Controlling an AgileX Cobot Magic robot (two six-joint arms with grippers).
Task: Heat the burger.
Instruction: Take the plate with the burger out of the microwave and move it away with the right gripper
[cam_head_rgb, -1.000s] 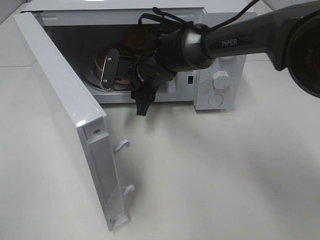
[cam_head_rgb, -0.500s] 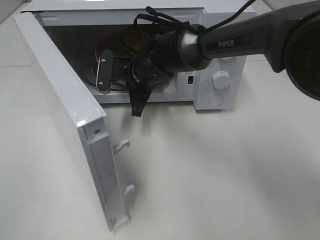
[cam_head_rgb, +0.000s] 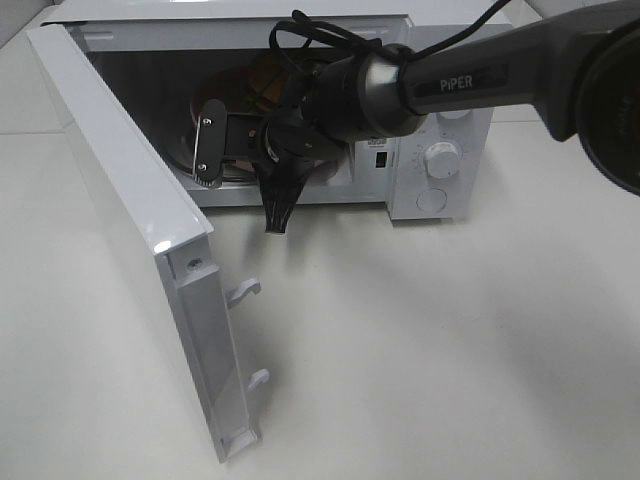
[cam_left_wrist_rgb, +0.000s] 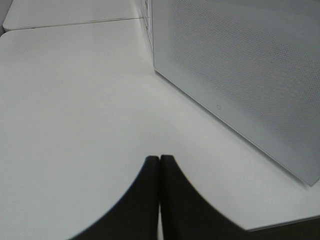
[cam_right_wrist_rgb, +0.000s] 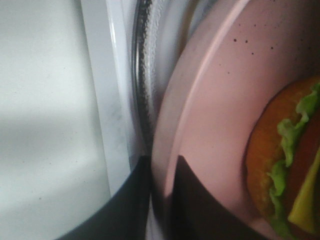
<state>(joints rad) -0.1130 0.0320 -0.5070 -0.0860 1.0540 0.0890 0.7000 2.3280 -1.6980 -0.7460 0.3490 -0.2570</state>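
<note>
Right wrist view shows the right gripper (cam_right_wrist_rgb: 161, 200) pinching the pink plate (cam_right_wrist_rgb: 210, 115) rim, so a jerky pull could tip the burger (cam_right_wrist_rgb: 290, 165) off.

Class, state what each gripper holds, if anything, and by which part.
The right gripper pinches the pink plate by its rim; the burger sits on it. The left gripper holds nothing.

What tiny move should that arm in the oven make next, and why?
Probably nudge the pink plate a little deeper. The right pincer pinches its rim, the burger rides on it, and that rim lies at the glass turntable's front edge.
</note>
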